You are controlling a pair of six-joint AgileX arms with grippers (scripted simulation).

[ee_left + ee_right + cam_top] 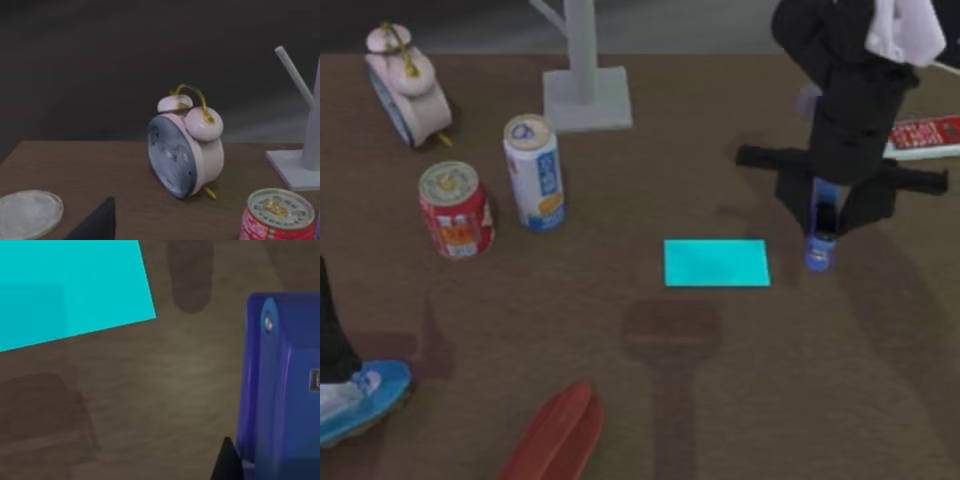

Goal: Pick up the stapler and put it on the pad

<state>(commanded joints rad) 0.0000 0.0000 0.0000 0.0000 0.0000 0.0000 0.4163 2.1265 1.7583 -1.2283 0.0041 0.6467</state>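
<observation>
The blue stapler point(821, 250) with a black patch on top lies lengthwise just right of the flat cyan pad point(717, 263). My right gripper point(825, 208) hangs over it, shut on the stapler, whose near end sticks out past the dark fingers point(793, 195). In the right wrist view the stapler point(285, 390) fills one side with a black fingertip point(227, 462) against its flank, and the pad point(65, 285) is apart from it. I cannot tell whether the stapler rests on the table. My left arm point(328, 330) is parked at the left edge.
A pink alarm clock point(405, 85), a red can point(455, 210) and a white-and-blue can point(534, 170) stand at the back left. A white stand point(586, 95) is at the back, with a white-and-red bar point(925, 135) far right. A blue shoe point(365, 400) and a red object point(555, 440) are at the front left.
</observation>
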